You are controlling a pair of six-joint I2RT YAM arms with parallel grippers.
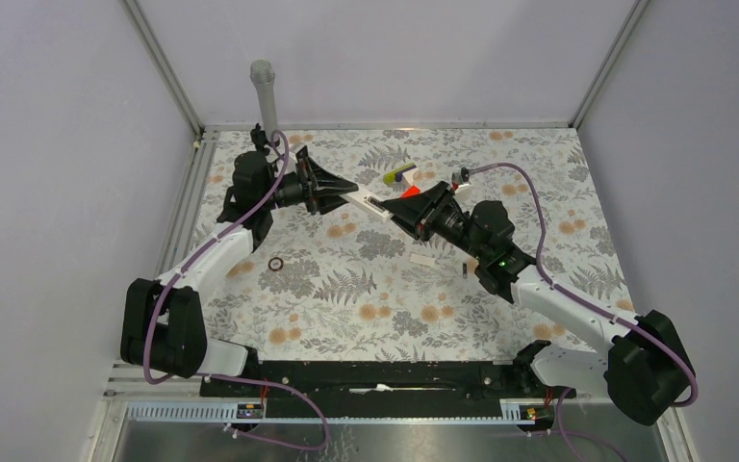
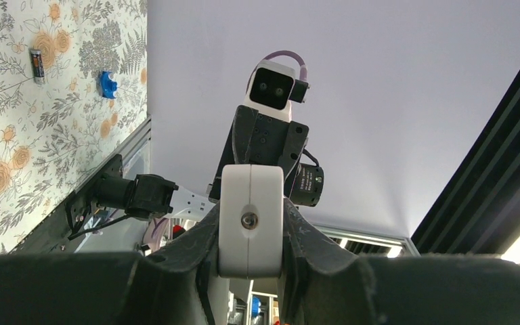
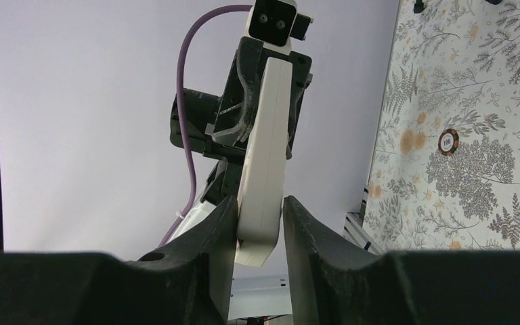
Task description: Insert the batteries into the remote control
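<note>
The left robot arm holds the remote control [image 1: 373, 202] off the table [image 1: 346, 308], mid-scene toward the far side. The left end effector [image 1: 351, 192] is clamped on one end and the right end effector [image 1: 396, 207] is part open around the other. Only the left wrist view shows fingers pressed against the white bar's sides. Its long axis runs left to right, tipping slightly nearer at the right end. Its battery bay faces up. One battery [image 2: 37, 66] lies on the table not far from a blue piece [image 2: 108, 84]. From above it appears to be the dark speck beside the right forearm, near-right of the remote control and well apart from it. That likely makes the right arm the nearer one. The battery's long axis appears to run near to far, across the remote control's. A second battery could not be found.
</note>
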